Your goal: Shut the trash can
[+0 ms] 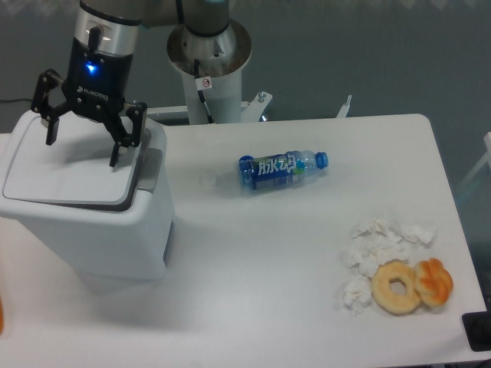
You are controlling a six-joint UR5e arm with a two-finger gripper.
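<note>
Directly under tool [83, 142]: trash can [84, 218], lid nearly flat; jaws spread

The arm [107, 15] has a silver-grey metal wrist section with a pale blue-grey joint cover above it. Below that sits a black cylindrical body with a small glowing blue light and a line of white lettering, too small to read. The gripper [83, 144] is black, with two jointed, linked fingers [120, 134] of angular bars ending in narrow tips. The base [209, 54] is a round pale grey pedestal with a wide silvery collar; it carries a small red-and-white round sticker, and a thin black cable runs down its front.
</note>
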